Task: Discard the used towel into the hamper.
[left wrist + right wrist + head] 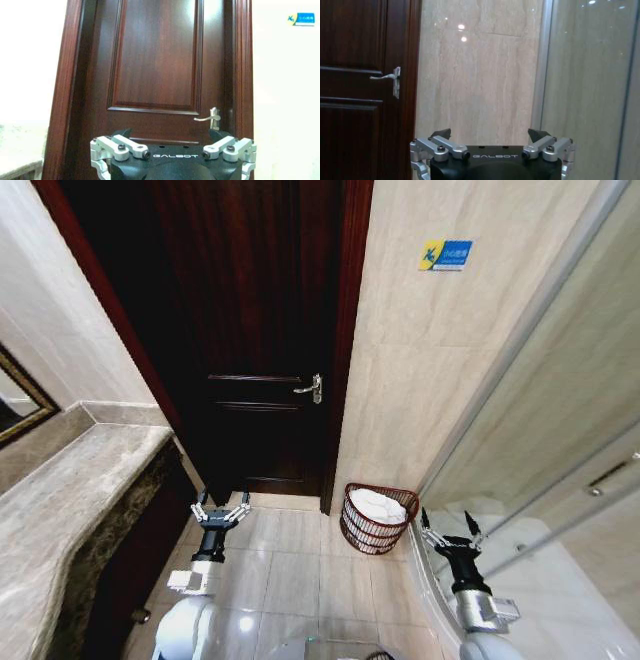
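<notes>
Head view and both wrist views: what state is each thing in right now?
Door: shut.
Hamper: upright on the floor by the wall, white towel inside.
Left gripper: open, empty, raised toward the door.
Right gripper: open, empty, beside the glass panel.

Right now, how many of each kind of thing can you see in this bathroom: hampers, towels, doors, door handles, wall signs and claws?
Hamper: 1
White towel inside it: 1
Dark wooden door: 1
Door handle: 1
Blue wall sign: 1
Claws, left claw and right claw, both open and empty: 2
Total: 7

Dark wooden door (262, 330), lever handle (311, 389), marble counter (60, 510).
</notes>
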Motion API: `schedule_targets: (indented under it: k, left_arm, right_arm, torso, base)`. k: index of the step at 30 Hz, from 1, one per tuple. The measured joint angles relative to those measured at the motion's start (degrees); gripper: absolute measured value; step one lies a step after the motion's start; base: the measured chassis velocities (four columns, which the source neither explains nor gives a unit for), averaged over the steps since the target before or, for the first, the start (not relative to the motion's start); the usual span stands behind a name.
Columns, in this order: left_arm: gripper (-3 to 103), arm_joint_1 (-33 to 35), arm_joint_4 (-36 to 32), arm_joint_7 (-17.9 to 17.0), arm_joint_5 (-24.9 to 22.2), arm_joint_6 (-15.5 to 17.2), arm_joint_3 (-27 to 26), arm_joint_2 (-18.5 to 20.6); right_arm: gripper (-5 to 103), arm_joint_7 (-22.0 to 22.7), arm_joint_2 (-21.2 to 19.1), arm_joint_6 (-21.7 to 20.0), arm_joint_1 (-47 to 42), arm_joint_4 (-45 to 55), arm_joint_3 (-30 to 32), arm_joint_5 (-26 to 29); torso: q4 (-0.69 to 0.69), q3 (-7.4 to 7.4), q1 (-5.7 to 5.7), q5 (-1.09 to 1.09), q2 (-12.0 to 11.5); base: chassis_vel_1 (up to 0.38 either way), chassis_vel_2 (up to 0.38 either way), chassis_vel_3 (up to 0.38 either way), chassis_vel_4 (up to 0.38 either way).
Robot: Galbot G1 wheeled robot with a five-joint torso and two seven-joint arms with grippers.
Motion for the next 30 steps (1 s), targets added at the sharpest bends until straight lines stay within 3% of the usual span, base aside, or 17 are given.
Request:
schedule_targets:
  k: [20, 30]
  left_arm:
    - [100, -0.9, 0.5, 0.2, 0.7, -1.2, -0.2, -1.1]
    - [100, -2.3, 1.3, 0.1, 1.8, -1.1, -1.5, -3.7]
  right_arm:
    - [100, 0.3, 3.2, 1.7, -1.8, -1.3, 0.3, -2.9]
    - [100, 0.5, 4.8, 2.4, -2.9, -2.6, 0.4, -5.0]
  torso:
    - [0.00, -0.01, 0.00, 0.02, 0.0]
    - [0.00, -0.01, 0.00, 0.02, 0.0]
  base:
    - [0.132, -0.132, -0.125, 0.121]
    - [0.137, -0.132, -0.134, 0.135]
